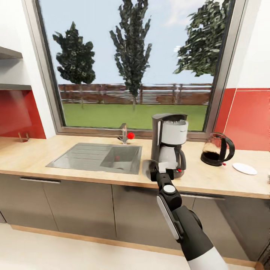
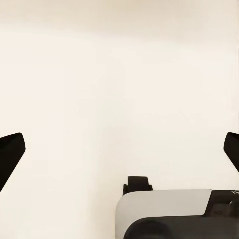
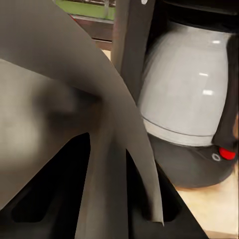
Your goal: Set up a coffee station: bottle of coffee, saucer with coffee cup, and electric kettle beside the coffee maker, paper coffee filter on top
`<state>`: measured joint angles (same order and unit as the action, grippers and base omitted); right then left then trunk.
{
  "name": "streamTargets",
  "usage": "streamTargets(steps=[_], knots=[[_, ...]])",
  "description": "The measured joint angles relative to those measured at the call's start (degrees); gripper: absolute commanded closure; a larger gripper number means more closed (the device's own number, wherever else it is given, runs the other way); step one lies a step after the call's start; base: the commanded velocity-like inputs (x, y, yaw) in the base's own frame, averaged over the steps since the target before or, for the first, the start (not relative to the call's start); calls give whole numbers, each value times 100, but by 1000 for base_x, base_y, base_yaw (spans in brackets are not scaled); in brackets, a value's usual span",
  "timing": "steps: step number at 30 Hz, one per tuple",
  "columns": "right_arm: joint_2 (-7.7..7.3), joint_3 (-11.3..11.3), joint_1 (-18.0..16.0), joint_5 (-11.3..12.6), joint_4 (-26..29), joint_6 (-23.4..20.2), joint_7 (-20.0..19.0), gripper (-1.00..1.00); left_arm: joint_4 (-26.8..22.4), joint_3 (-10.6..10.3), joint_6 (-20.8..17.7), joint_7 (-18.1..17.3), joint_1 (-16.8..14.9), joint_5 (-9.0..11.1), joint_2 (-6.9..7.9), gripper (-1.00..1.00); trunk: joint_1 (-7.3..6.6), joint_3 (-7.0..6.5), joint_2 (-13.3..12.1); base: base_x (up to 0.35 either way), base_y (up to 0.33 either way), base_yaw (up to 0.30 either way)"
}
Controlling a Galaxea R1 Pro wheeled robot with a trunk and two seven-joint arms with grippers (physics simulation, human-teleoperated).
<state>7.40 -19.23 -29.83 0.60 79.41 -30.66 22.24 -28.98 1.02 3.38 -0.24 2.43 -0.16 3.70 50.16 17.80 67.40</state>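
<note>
The coffee maker (image 1: 169,140) stands upright on the desk (image 1: 45,157), just right of the steel sink (image 1: 98,157) and in front of the large window (image 1: 131,63). Its white carafe (image 3: 186,94) sits in the dark base, with the small red switch (image 3: 227,153) low on the front. The right arm (image 1: 187,225) reaches forward from the near side, and the right gripper (image 1: 159,173) is at the near left foot of the machine, closed on a grey paper coffee filter (image 3: 64,99), which fans out between the fingers and hangs just beside the machine's dark body. To the right of the coffee maker, a little apart, the electric kettle (image 1: 217,149) stands on the desk, and the saucer (image 1: 244,168) lies flat further right, near the kettle but not touching it. At the far left, two dark boards of the kitchen shelf (image 1: 13,87) jut from the wall above a red backsplash (image 1: 15,112). The left gripper (image 2: 119,149) has its dark fingertips (image 2: 10,154) spread wide apart over pale floor, with nothing between them.
</note>
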Motion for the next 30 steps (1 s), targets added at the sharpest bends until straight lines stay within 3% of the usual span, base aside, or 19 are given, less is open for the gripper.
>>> streamTargets(steps=[22, 30], knots=[[4, -19, 1, 0, -8, -17, 0, 100, -2, 2, -1, -1, 0, 0, 0, -100, 0, 0, 0, -9, -164, 0], [4, -224, 1, 3, -14, -27, -5, 100, -2, 2, -2, -2, 0, 0, 0, -100, 0, 0, 0, 0, -22, 0]])
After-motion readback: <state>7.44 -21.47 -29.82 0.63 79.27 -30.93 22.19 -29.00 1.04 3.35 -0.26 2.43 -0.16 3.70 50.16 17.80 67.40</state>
